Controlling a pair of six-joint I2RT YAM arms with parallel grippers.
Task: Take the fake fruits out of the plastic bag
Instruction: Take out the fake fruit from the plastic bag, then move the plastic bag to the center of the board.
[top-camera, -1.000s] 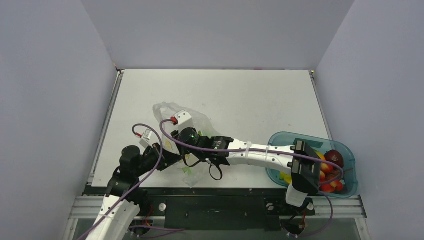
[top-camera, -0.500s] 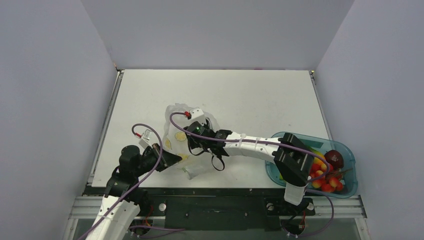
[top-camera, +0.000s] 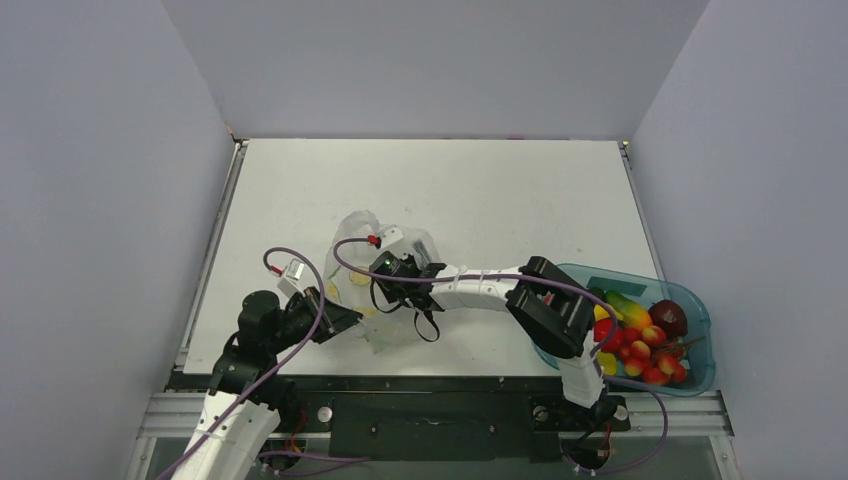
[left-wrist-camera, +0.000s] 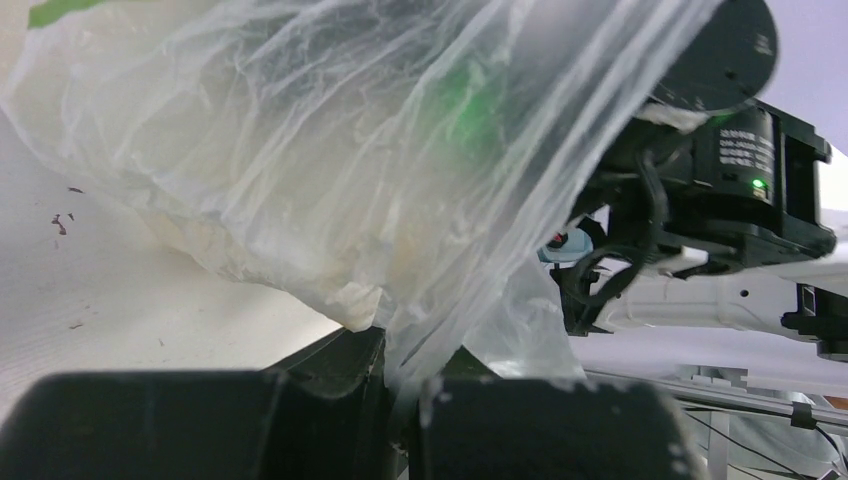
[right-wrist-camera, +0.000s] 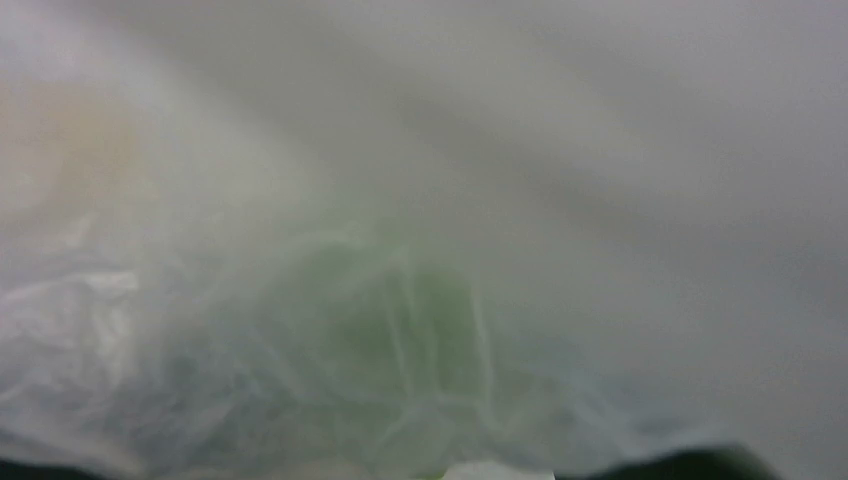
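The plastic bag is held up off the table at the middle left; it fills the left wrist view. My left gripper is shut on the bag's lower edge, the film pinched between its jaws. My right gripper is pushed into the bag, its fingers hidden by film. Yellow-green slices show through the bag. A blurred green piece lies behind film right in front of the right wrist camera, and it also shows in the left wrist view.
A teal translucent tray at the near right holds several fruits, red, yellow and green. The right arm's elbow is raised just left of the tray. Grey walls enclose the table on three sides.
The right arm has folded back, its elbow moving left off the tray. The right gripper and the bag have shifted right, and that gripper has come down. The left gripper keeps its hold on the bag.
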